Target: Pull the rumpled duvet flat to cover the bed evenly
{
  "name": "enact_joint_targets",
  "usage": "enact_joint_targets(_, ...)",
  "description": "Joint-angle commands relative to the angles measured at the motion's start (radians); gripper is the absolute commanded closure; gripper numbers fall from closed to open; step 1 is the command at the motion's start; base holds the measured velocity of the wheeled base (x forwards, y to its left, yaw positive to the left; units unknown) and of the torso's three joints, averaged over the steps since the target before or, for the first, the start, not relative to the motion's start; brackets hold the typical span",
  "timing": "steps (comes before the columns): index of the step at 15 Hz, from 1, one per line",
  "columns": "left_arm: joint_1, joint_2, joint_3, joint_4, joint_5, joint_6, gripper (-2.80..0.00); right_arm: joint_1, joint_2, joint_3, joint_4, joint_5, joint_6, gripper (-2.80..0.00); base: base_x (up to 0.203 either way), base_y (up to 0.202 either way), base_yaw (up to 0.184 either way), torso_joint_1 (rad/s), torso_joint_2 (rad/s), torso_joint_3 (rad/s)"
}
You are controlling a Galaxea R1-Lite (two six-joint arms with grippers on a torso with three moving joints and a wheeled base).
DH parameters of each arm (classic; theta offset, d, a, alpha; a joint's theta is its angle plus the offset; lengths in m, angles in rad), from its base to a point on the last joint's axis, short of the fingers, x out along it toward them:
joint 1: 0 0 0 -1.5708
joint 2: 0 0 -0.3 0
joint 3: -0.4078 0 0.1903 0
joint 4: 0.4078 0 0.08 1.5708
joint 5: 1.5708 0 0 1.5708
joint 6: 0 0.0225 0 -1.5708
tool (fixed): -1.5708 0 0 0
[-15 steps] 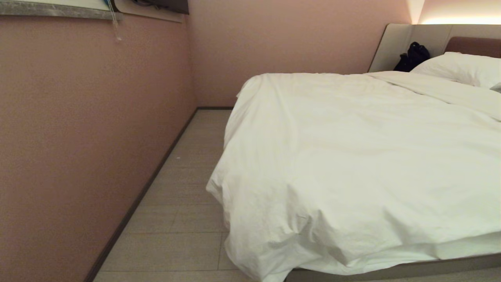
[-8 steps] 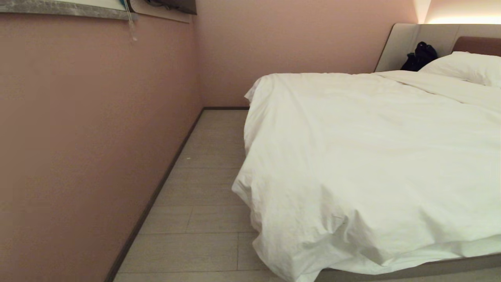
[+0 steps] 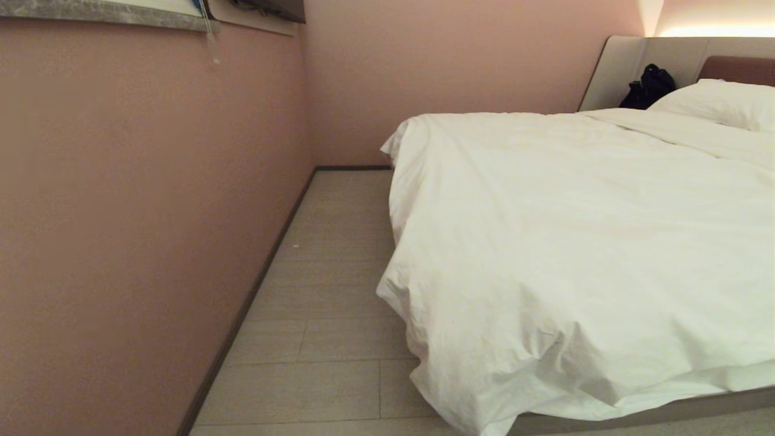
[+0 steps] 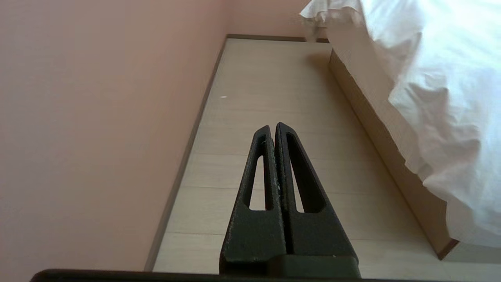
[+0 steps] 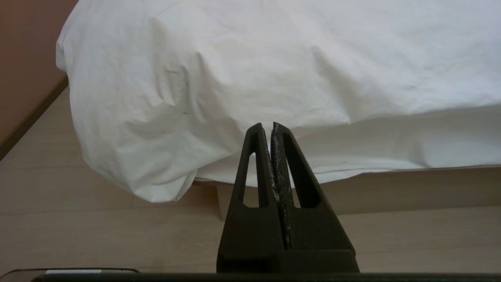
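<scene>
The white duvet [image 3: 581, 242] lies spread over the bed [image 3: 642, 413], its near corner bunched and drooping over the base toward the floor. In the right wrist view that hanging corner [image 5: 156, 129] fills the upper part, and my right gripper [image 5: 271, 126] sits shut and empty a short way in front of it, above the floor. My left gripper [image 4: 274, 126] is shut and empty too, pointing along the floor strip between wall and bed, with the duvet's side edge [image 4: 442, 117] off to one side. Neither arm appears in the head view.
A pink wall [image 3: 133, 212] runs close along the bed's left side, leaving a narrow strip of pale wood floor [image 3: 327, 290]. A white pillow [image 3: 720, 103] and a dark bag [image 3: 651, 85] sit at the headboard end. The grey-beige base edge [image 5: 411, 188] shows under the duvet.
The whole head view has shifted, with bed and wall sliding rightward in the picture, so the camera has moved. Duvet looks unchanged, but both grippers have moved.
</scene>
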Motion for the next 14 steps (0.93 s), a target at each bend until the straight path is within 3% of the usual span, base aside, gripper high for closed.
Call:
enact_joint_targets(1,0.001,0.002,0.0,-0.001,0.001,-0.001,0.0,0.001,0.0,0.0,0.0,0.0,0.0,0.0,0.0,0.0,0.0,0.0,0.0,0.0)
enact_joint_targets(8,0.001,0.002,0.0,-0.001,0.001,-0.001,0.0,0.001,0.0,0.0,0.0,0.0,0.0,0.0,-0.012,0.0,0.0,0.002,0.0,0.0)
enact_joint_targets(14,0.001,0.001,0.0,-0.001,0.001,-0.001,0.0,0.001,0.0,0.0,0.0,0.0,0.0,0.0,-0.189,0.0,0.002,0.002,0.0,0.001)
